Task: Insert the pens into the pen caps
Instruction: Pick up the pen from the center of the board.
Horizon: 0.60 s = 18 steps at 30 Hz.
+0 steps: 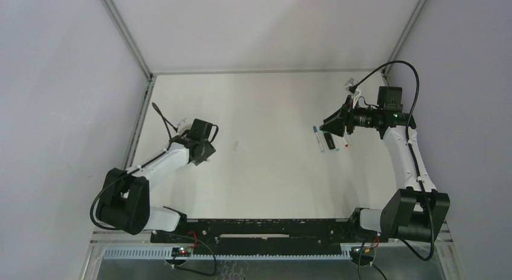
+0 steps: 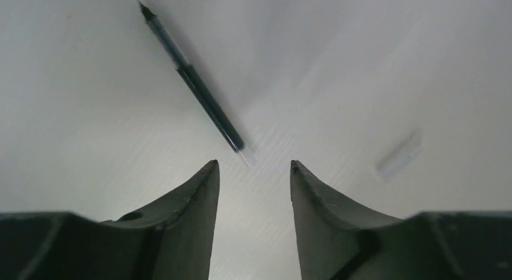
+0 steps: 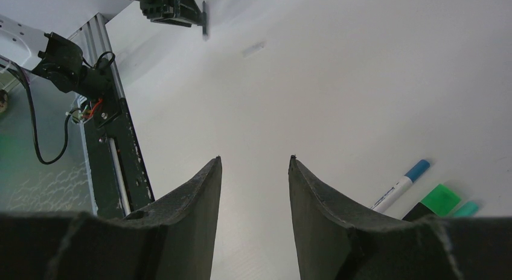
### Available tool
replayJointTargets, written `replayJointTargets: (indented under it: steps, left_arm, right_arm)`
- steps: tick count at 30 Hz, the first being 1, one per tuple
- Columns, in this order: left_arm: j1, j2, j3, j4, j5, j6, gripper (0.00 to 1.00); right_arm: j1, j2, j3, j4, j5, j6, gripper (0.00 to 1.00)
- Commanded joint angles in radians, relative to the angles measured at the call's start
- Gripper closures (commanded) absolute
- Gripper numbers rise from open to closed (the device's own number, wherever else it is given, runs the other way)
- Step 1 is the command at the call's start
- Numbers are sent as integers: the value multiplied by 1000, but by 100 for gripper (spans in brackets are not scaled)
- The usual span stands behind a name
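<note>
as l pincer & r pincer gape empty, 1 black pen, 1 clear cap lie apart.

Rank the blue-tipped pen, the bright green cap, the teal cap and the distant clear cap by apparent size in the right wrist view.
1. blue-tipped pen, though partly hidden.
2. bright green cap.
3. teal cap and clear cap: alike; the clear one lies farther off, so unranked.
</note>
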Motion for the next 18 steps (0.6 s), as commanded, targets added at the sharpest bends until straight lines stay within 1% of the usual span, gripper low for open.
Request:
replayJointTargets:
  steps: [1, 2, 5, 10, 14, 18]
  left_arm:
    - [32, 55, 84, -91, -75, -66, 45]
    - [40, 66, 92, -92, -75, -66, 43]
    - [63, 105, 120, -92, -56, -64, 44]
    - [86, 185, 177, -115, -44, -60, 50]
    - [104, 218, 194, -115, -25, -58, 55]
    - [113, 236, 190, -115, -11, -66, 57]
  right_arm:
    - [5, -16, 1, 5, -13, -16, 48]
    - [5, -16, 1, 5, -13, -17, 48]
    - [5, -19, 1, 5, -12, -17, 48]
    - [3, -22, 1, 5, -13, -16, 48]
    - [2, -22, 2, 5, -13, -19, 48]
    - [2, -22, 2, 5, -13, -19, 48]
